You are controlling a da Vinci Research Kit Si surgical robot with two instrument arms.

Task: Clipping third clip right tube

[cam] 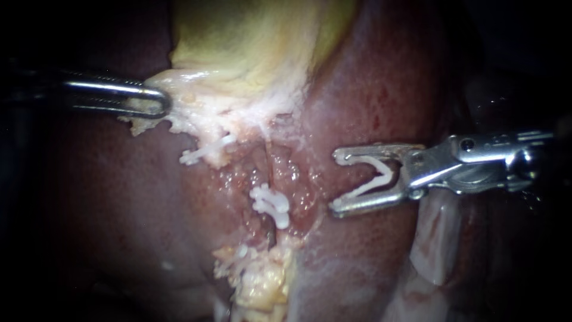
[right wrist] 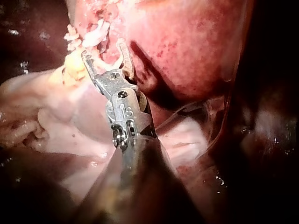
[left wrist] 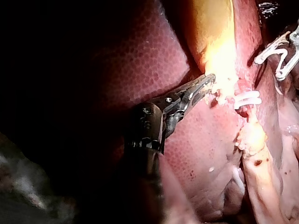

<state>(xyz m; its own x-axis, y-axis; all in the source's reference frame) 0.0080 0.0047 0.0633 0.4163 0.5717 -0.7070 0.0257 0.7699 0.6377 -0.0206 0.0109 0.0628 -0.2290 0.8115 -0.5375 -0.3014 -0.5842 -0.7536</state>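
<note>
Our right instrument (cam: pixel 337 180) carries a clip (cam: pixel 386 169) between its jaws; our left instrument (cam: pixel 161 102) clamps the gallbladder (cam: pixel 238 53). The right tube (cam: pixel 266 173) seems soft, slippery: straddle bare tube.

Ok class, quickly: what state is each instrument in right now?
Left instrument: shut on the gallbladder.
Right instrument: holding a clip, not yet on any tube.

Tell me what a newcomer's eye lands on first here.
At right, the right tool holds an open white clip between its spread jaws. At centre, applied white clips stand out on wet red tissue; upper left, the left tool grips the yellowish gallbladder.
</note>
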